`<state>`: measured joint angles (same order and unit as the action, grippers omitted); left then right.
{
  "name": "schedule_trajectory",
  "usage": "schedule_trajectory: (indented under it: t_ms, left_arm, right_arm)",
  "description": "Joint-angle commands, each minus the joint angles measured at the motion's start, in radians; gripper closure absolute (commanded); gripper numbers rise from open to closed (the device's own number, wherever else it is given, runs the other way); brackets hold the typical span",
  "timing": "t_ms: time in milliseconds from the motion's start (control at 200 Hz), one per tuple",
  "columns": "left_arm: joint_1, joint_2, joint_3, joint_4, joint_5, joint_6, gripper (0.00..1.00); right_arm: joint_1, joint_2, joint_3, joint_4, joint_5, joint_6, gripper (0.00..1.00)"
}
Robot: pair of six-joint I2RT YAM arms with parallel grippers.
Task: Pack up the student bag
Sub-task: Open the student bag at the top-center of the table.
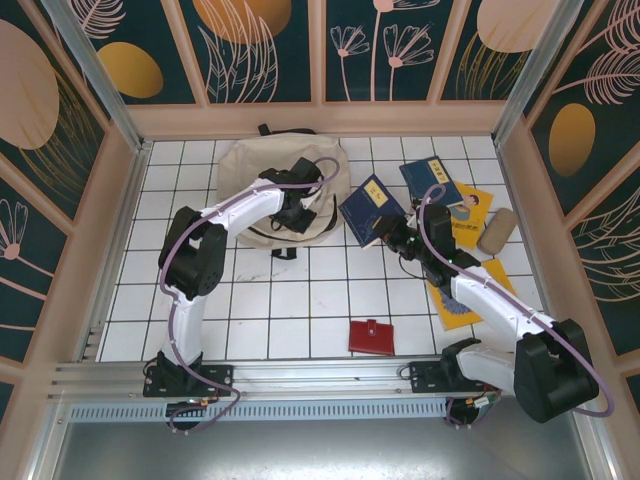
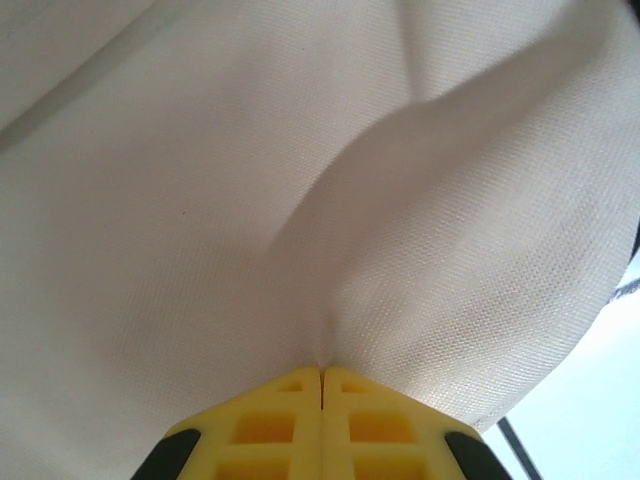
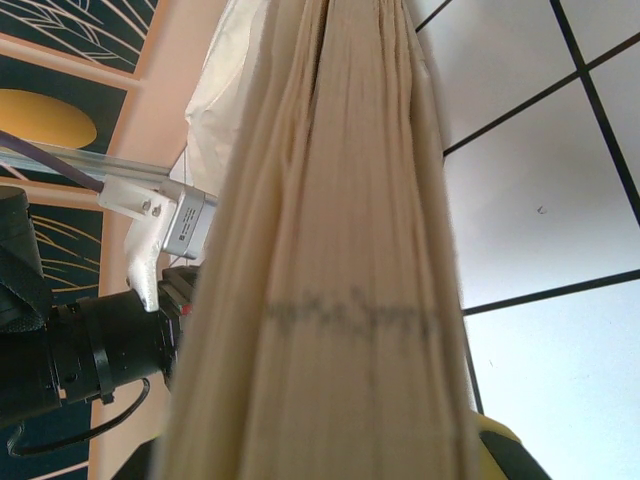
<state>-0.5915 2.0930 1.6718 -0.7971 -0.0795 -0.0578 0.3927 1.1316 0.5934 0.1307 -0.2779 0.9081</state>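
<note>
1. Student bag (image 1: pixel 250 175) lies at the far side of the tiled table (image 1: pixel 290 300), left of centre.
2. Left gripper (image 2: pixel 321 378) is clenched on a fold of its beige fabric, probably to lift the opening.
3. Right gripper (image 1: pixel 392 236) grasps a blue book (image 1: pixel 368 205) just beside the bag, likely ready for insertion.

- Large soft cream fabric backpack (image 1: pixel 245 170): plain woven texture, black straps.
- Left tool (image 2: pixel 321 375): yellow fingers, black sides.
- Dark blue rectangular book (image 1: pixel 365 205): beige page edges.
- Small flat red wallet (image 1: pixel 371 336): solid red.
- Desk (image 1: pixel 270 300): white tiles, dark grid lines.
- Panelled walls (image 1: pixel 260 50): dark teal, peach leaf outlines, orange ovals.
</note>
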Motion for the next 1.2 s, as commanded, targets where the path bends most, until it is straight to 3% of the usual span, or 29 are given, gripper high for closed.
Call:
schedule_trajectory:
  t_ms: [0,455,721,866,1191]
  left_arm:
    - [0.005,0.010,0.019,-0.026,-0.011,0.003,1.00]
    - [0.006,-0.228,0.046,0.104,0.055,-0.122,1.00]
    - [0.006,-0.288,0.066,0.211,-0.006,-0.251,1.00]
    - [0.006,-0.325,0.055,0.326,-0.022,-0.302,1.00]
    - [0.006,-0.323,0.033,0.473,-0.096,-0.361,1.00]
  right_arm:
    - [0.006,-0.022,0.013,0.052,0.016,0.010,1.00]
    - [0.002,-0.073,0.040,-0.060,0.098,-0.074,1.00]
    - [0.001,-0.122,0.044,-0.035,-0.037,-0.146,1.00]
    - [0.040,-0.127,0.021,-0.006,-0.116,-0.106,1.00]
    - [0.149,-0.031,-0.031,0.126,-0.043,0.118,1.00]
